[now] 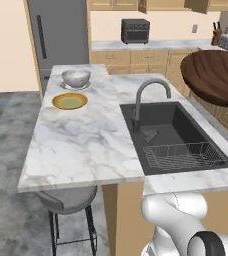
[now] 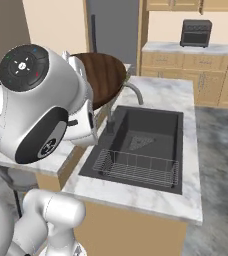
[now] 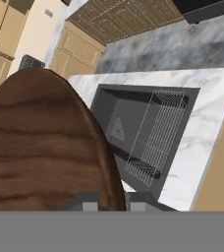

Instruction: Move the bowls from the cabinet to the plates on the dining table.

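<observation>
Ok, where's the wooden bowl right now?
The wooden bowl is in the claw, held in the air over the sink, at the right of the left base view.

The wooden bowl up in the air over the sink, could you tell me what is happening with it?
The robot's hand is shut on the rim of the dark wooden bowl and carries it above the island counter, near the sink. The marbled stone bowl already sits on the pale grey plate at the far end of the counter. The yellowish plate next to it has no bowl on it yet.
</observation>
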Robot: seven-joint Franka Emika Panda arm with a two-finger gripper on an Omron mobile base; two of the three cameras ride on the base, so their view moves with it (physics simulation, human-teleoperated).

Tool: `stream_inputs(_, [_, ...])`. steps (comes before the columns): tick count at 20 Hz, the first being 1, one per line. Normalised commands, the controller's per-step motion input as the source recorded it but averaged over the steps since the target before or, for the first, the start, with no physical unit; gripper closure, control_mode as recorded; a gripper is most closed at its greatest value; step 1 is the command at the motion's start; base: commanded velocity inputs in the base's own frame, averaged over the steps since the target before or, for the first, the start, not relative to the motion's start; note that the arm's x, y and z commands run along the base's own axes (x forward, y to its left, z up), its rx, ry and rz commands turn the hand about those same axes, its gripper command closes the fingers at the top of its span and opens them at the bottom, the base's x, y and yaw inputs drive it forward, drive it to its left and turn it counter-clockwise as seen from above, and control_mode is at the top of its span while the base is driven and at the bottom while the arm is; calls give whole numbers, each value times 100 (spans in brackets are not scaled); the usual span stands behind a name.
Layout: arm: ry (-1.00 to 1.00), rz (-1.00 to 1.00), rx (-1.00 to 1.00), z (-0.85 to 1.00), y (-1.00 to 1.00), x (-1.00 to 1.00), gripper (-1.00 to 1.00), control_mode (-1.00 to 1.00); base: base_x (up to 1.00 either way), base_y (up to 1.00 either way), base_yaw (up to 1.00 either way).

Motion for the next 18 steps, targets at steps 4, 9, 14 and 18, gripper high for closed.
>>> stream_inputs(4, [0,0,0,0,0,0,100,100,13,62,-1])
stream_inputs(9, [0,0,0,0,0,0,100,100,12,62,0])
stream_inputs(14, [0,0,0,0,0,0,100,100,8,62,0])
stream_inputs(18, [0,0,0,0,0,0,100,100,6,62,0])
